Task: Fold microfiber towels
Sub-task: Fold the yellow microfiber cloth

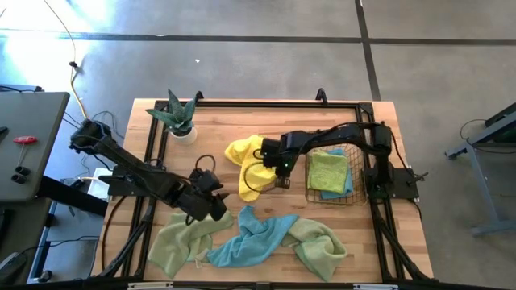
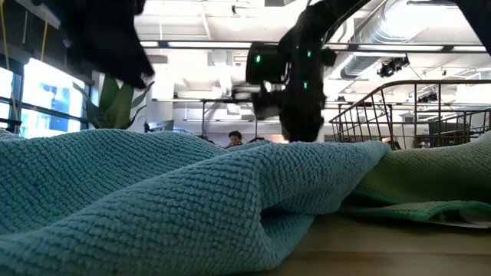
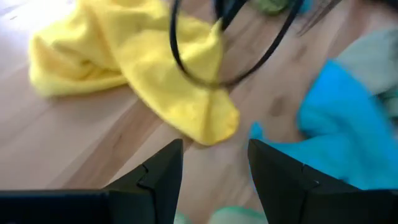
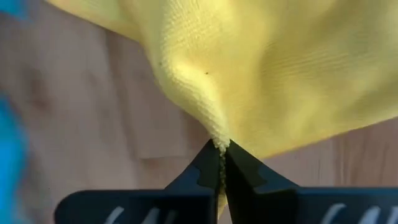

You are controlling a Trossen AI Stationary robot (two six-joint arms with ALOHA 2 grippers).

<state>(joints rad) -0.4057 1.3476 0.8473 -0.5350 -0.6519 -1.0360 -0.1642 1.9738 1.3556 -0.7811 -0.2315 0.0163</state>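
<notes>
A crumpled yellow towel (image 1: 248, 165) lies mid-table with my right gripper (image 4: 221, 155) shut on it; in the high view that gripper (image 1: 278, 167) stands at the towel's right side. My left gripper (image 3: 214, 149) hangs open over bare wood, near the yellow towel's (image 3: 155, 68) lower corner and touching nothing; in the high view it (image 1: 214, 205) is left of centre. Along the near edge lie a pale green towel (image 1: 181, 242), a light blue towel (image 1: 250, 238) and another green towel (image 1: 322, 246), all rumpled. My right gripper pinches a small gathered ridge of the yellow towel (image 4: 217, 138) between its two fingertips. The fingers come from above, pointing steeply down. The cloth rises to a peak at the fingers and spreads away from them. Whether one layer or several, I cannot tell.
A copper wire basket (image 1: 334, 179) at the right holds a green and a blue folded cloth. A potted plant (image 1: 179, 119) stands at the far left. A black cable loop (image 3: 205, 62) crosses in front of the left wrist camera. The blue towel (image 2: 153, 192) fills the low view's foreground.
</notes>
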